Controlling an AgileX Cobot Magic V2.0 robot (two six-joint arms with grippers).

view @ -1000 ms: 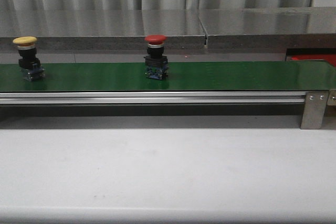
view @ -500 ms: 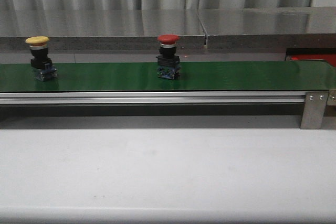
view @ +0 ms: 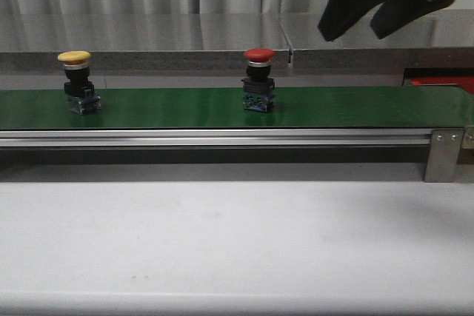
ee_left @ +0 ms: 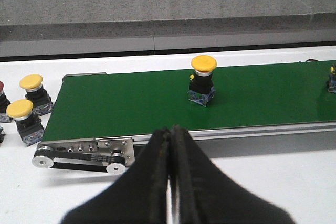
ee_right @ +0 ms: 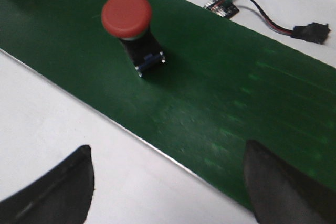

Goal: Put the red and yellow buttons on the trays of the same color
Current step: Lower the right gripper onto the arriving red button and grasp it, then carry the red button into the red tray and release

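The red button (view: 259, 79) stands upright on the green belt (view: 355, 106), near the belt's middle in the front view, its domed cap on top and a dark body with a blue base below. In the right wrist view the same button (ee_right: 127, 17) sits on the belt ahead of the hand. The yellow button (view: 75, 81) stands upright on the belt too, well apart from the red one, toward the left end. In the left wrist view it (ee_left: 203, 77) stands about midway across the belt's width.

A sliver of the red tray (view: 443, 83) shows behind the belt at the far right.

The right hand (view: 379, 7) hangs above the belt, to the right of the red button, its two dark fingers (ee_right: 281, 187) spread wide and holding nothing. The left hand (ee_left: 170, 182) hovers over the white tabletop (view: 237, 242) in front of the belt, fingers pressed together with nothing between them.

Two more yellow buttons (ee_left: 31, 86) stand on the tabletop beyond the belt's left end.
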